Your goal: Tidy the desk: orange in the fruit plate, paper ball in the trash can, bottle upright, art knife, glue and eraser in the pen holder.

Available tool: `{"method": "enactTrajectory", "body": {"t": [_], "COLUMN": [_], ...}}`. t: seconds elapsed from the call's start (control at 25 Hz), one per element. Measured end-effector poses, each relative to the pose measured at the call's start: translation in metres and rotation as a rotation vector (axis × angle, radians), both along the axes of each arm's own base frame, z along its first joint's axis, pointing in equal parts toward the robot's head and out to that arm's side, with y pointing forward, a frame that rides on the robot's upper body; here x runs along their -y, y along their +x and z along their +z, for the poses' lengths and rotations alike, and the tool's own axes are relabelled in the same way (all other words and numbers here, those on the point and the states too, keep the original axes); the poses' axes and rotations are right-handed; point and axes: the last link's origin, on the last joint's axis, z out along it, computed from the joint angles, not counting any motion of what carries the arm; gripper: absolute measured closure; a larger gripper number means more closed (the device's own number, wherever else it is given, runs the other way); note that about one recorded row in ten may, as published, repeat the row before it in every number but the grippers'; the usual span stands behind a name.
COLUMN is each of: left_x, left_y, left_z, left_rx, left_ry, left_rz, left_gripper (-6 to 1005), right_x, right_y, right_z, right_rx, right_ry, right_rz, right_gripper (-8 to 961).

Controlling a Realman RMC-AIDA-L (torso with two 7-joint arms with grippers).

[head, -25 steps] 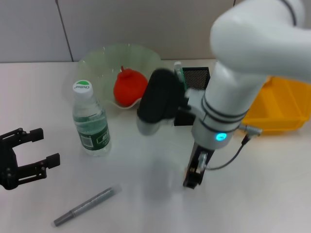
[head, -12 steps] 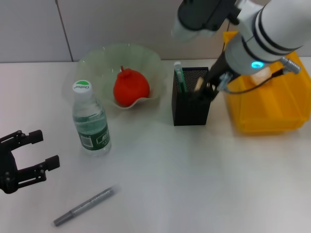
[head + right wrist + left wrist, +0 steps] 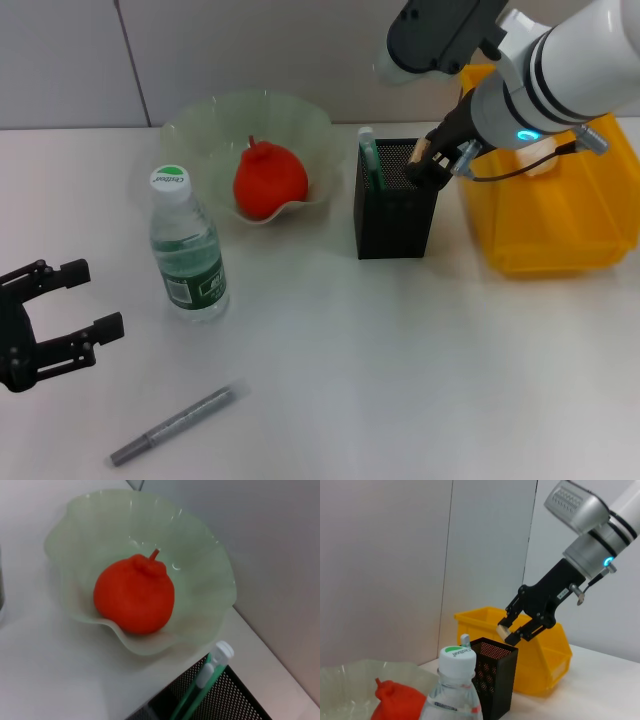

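The orange (image 3: 269, 180) lies in the green fruit plate (image 3: 200, 125), also seen in the right wrist view as orange (image 3: 134, 594) in plate (image 3: 210, 580). The bottle (image 3: 188, 250) stands upright. A black mesh pen holder (image 3: 395, 215) holds a green glue stick (image 3: 367, 156). Just above the holder's rim, my right gripper (image 3: 428, 158) is opening to release a small beige eraser (image 3: 418, 152), which the left wrist view shows as eraser (image 3: 504, 632). The grey art knife (image 3: 172, 425) lies on the table near the front. My left gripper (image 3: 55, 325) rests open at the left edge. The paper ball is in the yellow bin.
A yellow bin (image 3: 550, 225) stands right of the pen holder, touching or nearly touching it. The right arm's elbow hangs over the back of the table. White table (image 3: 330, 380) stretches between the knife and the holder.
The right arm has swung from low over the table's front middle up and back to the pen holder, then shifted slightly so its gripper hangs over the holder's rim.
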Motion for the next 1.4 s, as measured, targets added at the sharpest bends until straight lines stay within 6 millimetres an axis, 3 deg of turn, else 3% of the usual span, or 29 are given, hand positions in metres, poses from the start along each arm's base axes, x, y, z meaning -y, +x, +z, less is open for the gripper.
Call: {"method": "enactTrajectory", "body": {"t": [0.24,0.56,0.8,0.96,1.0,1.12,1.2,1.36,1.4], "left_x": [0.0,-0.001,-0.006,-0.008,-0.01,-0.01,-0.011,-0.011,-0.012], "left_y": [0.0,0.0,0.008,0.013,0.028,0.041,0.059,0.071,0.083], "left_z": [-0.001,0.004,0.024,0.032,0.044,0.05,0.05,0.047,0.042], "left_rx": [0.003,-0.008,-0.101,-0.149,-0.241,-0.326,-0.439,-0.52,-0.602], "left_ry": [0.002,0.004,-0.039,-0.063,-0.118,-0.171,-0.255,-0.292,-0.322], "left_rz": [-0.002,-0.001,0.019,0.028,0.036,0.04,0.058,0.069,0.092], "left_gripper": [198,199,199,199,199,199,199,199,199], "right_x": [-0.006,-0.003,0.016,0.032,0.043,0.053,0.066,0.077,0.083], "right_y": [0.008,-0.002,-0.007,-0.007,-0.005,-0.002,0.004,0.013,0.018], "right_z": [-0.005,0.0,0.022,0.03,0.035,0.038,0.039,0.037,0.034], "right_rx": [-0.007,-0.05,-0.101,-0.129,-0.137,-0.135,-0.12,-0.109,-0.123], "right_ry": [0.013,0.015,-0.001,-0.046,-0.079,-0.112,-0.157,-0.201,-0.238], "right_rz": [-0.003,0.014,-0.015,-0.037,-0.047,-0.067,-0.104,-0.144,-0.149], "right_gripper": [389,353,201,201,201,201,201,201,201]}}
